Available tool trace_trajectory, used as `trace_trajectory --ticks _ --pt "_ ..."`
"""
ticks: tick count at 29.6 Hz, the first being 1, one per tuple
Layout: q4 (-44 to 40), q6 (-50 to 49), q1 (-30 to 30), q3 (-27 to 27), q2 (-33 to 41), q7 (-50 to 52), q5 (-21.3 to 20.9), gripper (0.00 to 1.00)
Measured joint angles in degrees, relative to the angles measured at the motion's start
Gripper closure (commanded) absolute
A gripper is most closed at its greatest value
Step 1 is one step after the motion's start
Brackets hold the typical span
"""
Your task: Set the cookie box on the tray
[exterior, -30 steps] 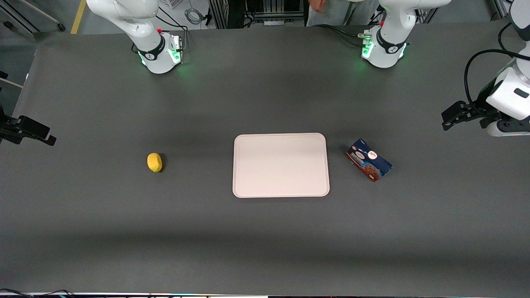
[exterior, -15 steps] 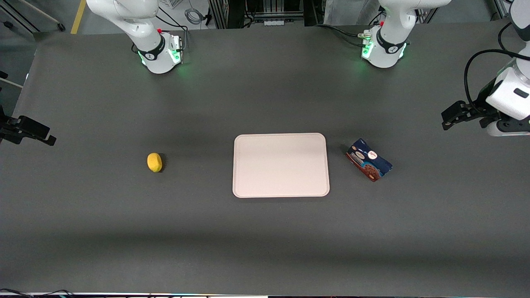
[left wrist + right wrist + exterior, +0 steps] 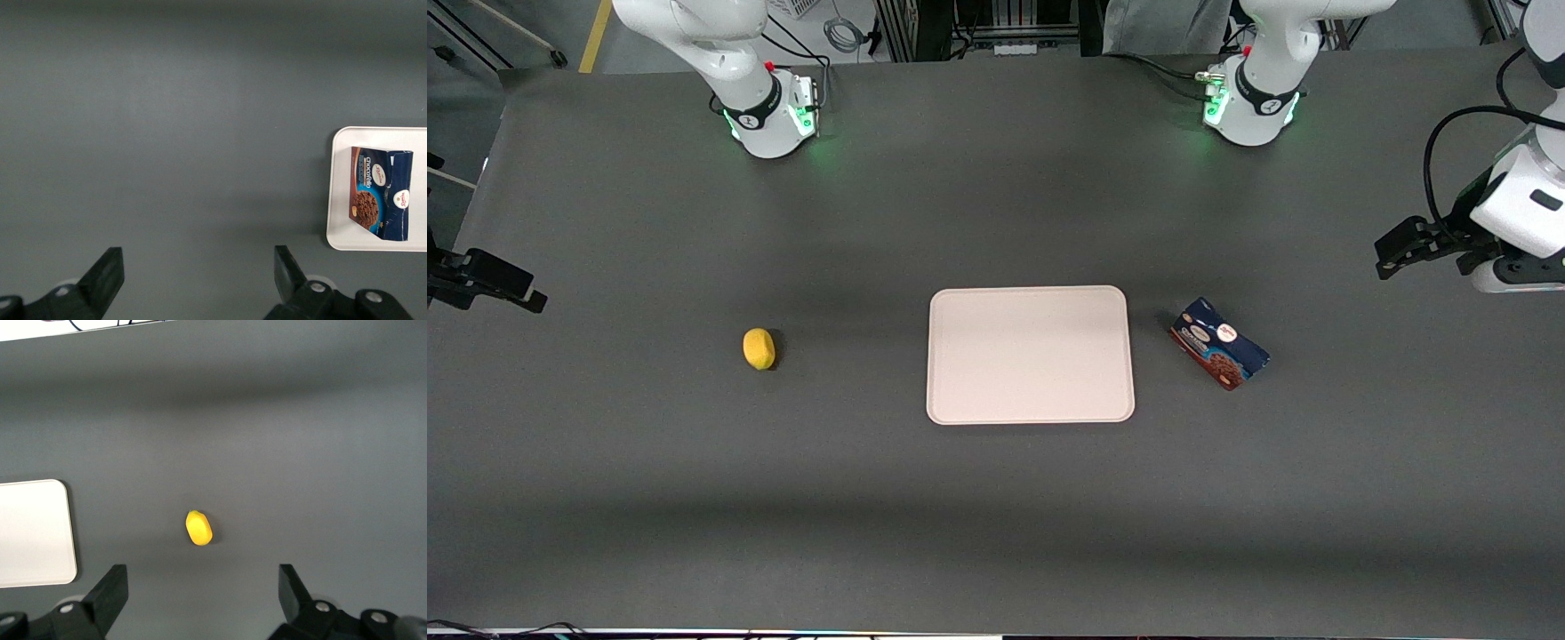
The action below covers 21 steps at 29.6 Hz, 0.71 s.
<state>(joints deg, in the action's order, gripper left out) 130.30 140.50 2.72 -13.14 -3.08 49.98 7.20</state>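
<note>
Front view shows the task not begun: the cookie box [image 3: 1219, 344] lies on the table just beside the tray [image 3: 1030, 355], toward the working arm's end, apart from its rim. The tray holds nothing. The gripper [image 3: 1396, 249] hangs well off, fingers spread wide, holding nothing. Everything remains: reach, grasp, carry, place.

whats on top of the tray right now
Nothing; the tray is bare. The cookie box lies on the table beside it, toward the working arm's end. The gripper hangs open, off to that end.
</note>
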Motion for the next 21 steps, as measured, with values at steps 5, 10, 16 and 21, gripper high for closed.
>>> trace_trajectory --ticks 5,10,16,21 --pt "0.69 4.68 0.01 0.06 -3.23 -0.12 -2.29 0.00" --pt "0.72 8.12 0.01 0.07 -6.09 -0.12 -3.54 0.00" --pt "0.72 9.72 0.01 0.07 -7.68 -0.12 -4.29 0.00" --pt "0.97 10.99 0.02 0.07 -8.59 -0.12 -4.92 0.00"
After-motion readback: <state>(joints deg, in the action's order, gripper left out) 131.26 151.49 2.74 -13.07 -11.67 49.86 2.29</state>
